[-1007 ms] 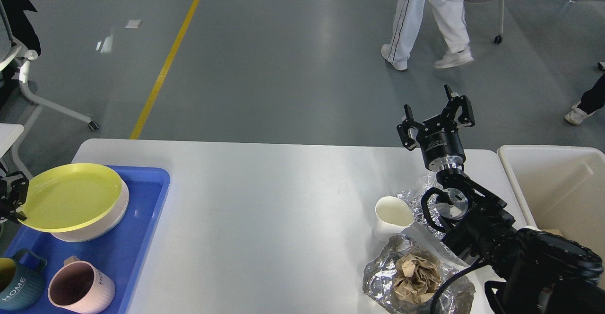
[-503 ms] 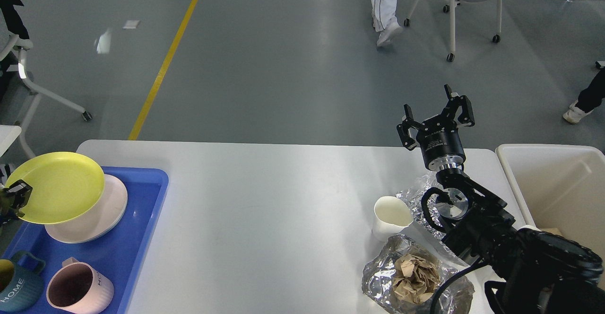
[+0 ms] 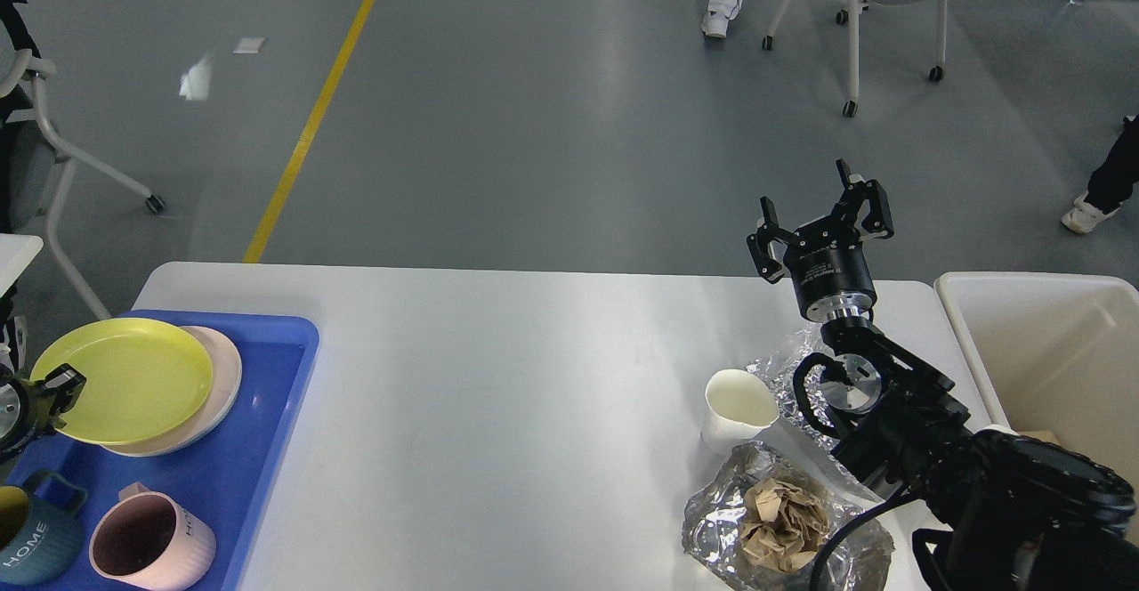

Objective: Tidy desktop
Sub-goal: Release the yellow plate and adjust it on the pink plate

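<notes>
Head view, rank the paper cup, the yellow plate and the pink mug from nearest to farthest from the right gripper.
From the right gripper:
1. Paper cup, just below it on the right side.
2. Pink mug and yellow plate, both far left, the mug on the blue tray and the plate held above it by the left gripper; too close to call.

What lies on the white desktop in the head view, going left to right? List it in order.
Blue plastic tray holding the mugs and a pale plate → bare white desktop → white paper cup → crumpled foil with brown paper → cream-white bin beside the far right edge.
</notes>
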You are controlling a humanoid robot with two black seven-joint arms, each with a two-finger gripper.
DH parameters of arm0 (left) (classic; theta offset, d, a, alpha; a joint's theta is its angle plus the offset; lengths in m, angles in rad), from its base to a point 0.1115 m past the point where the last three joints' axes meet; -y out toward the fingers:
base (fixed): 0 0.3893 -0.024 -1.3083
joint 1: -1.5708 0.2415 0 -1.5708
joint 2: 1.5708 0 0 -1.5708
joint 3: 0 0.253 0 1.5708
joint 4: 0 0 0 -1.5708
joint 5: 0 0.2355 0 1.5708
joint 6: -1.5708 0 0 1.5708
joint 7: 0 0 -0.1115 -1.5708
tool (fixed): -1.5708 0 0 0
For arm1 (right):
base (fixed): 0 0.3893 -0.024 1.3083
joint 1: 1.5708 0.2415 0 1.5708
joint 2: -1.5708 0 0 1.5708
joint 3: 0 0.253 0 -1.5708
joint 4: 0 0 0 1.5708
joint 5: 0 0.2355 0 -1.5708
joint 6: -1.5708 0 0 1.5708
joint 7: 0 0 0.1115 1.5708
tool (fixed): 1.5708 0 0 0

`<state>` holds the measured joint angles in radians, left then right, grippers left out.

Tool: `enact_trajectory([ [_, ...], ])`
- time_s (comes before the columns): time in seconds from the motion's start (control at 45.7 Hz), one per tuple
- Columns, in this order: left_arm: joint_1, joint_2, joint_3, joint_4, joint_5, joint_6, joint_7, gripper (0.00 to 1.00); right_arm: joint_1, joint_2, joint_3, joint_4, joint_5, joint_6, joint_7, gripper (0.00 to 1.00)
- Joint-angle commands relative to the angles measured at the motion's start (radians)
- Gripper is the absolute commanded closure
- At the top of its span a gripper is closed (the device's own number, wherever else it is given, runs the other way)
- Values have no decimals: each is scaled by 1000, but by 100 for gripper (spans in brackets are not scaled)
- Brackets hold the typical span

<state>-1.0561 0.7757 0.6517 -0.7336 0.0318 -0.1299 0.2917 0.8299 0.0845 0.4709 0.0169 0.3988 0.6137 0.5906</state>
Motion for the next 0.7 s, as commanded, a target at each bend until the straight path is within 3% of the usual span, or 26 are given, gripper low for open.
enact_trajectory([
  [0.0,1,-3,-6,2,-6,6,0,93,0,0,0,0,0,0,0,0],
  [0.241,1,-7,-29,2,-4,7,0,87,2,-2,0,0,0,0,0,0],
  [0.591,28,-41,-32,2,-6,15,0,55,2,0,2,0,0,1,0,0],
  [0.678,34,-41,-46,0,-6,15,3,39,2,0,2,0,0,1,0,0],
])
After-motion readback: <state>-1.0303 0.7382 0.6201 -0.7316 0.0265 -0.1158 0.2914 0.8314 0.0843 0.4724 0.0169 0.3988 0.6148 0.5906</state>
